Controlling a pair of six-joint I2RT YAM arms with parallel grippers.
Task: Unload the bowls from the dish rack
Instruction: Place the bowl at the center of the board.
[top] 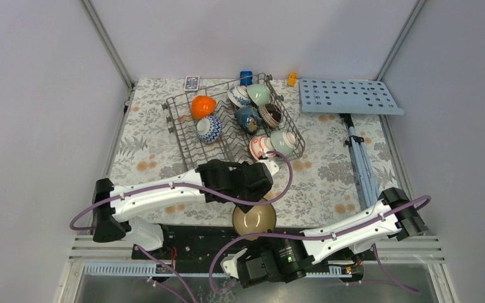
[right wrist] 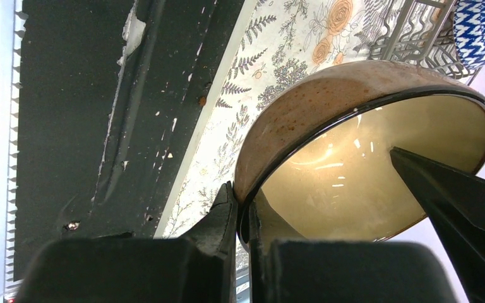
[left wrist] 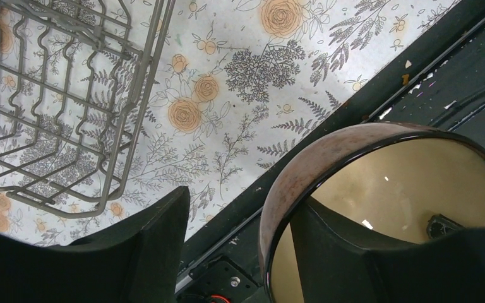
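A dark brown bowl (top: 254,219) with a cream inside hangs over the table's near edge between both grippers. My right gripper (right wrist: 243,218) is shut on its rim (right wrist: 353,82), one finger inside and one outside. My left gripper (left wrist: 240,252) is open: one finger (left wrist: 335,252) sits inside the bowl (left wrist: 328,158), the other (left wrist: 158,246) stands well apart from it. The grey wire dish rack (top: 227,136) at the back holds several bowls, among them orange (top: 203,106), blue-and-white (top: 209,129), pale green (top: 259,95) and red-and-white (top: 260,147).
A light-blue board with holes (top: 348,96) lies at the back right, with a folded tripod (top: 360,158) below it. A small card box (top: 192,83), a blue item (top: 245,77) and a yellow item (top: 292,79) lie behind the rack. A black base strip (right wrist: 88,95) borders the floral cloth.
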